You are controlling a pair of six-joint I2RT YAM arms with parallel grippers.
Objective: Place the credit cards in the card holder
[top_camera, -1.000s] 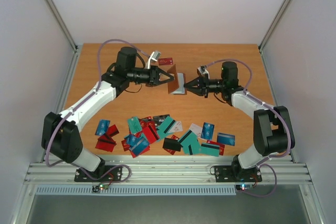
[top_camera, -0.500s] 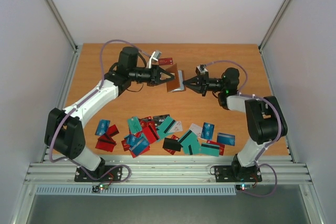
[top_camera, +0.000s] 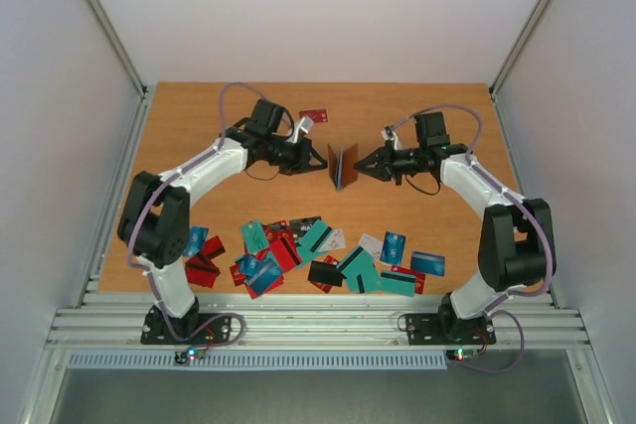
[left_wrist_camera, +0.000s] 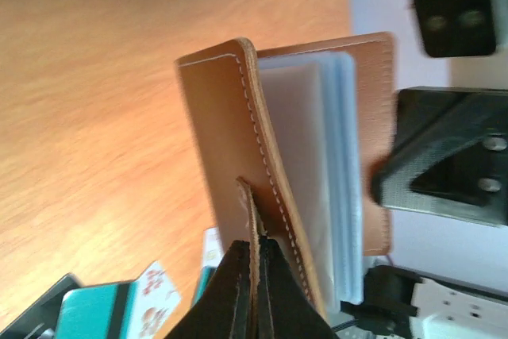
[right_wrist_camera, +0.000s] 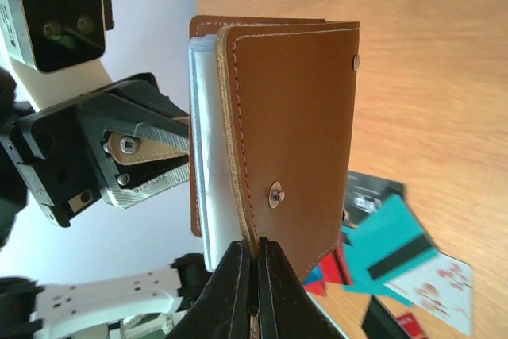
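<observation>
The brown card holder [top_camera: 343,166] hangs upright above the middle of the table, held between both grippers. My left gripper [top_camera: 326,163] is shut on a thin leather tab [left_wrist_camera: 248,204] of the card holder [left_wrist_camera: 226,140]. My right gripper [top_camera: 361,166] is shut on the edge of the other cover [right_wrist_camera: 298,117], beside a snap stud. Clear inner sleeves [left_wrist_camera: 321,156] show between the covers. The credit cards [top_camera: 318,253] lie scattered in teal, red, blue and black near the front of the table. A single red card [top_camera: 314,115] lies further back.
The enclosure's pale walls rise along the table's left, right and back edges. A metal rail [top_camera: 308,325] carries both arm bases at the front. Loose cards [right_wrist_camera: 393,244] lie below the holder on the near side.
The right gripper has closed on the card holder's cover. Both arms have swung, and the holder has turned from splayed open to upright and edge-on between the grippers.
</observation>
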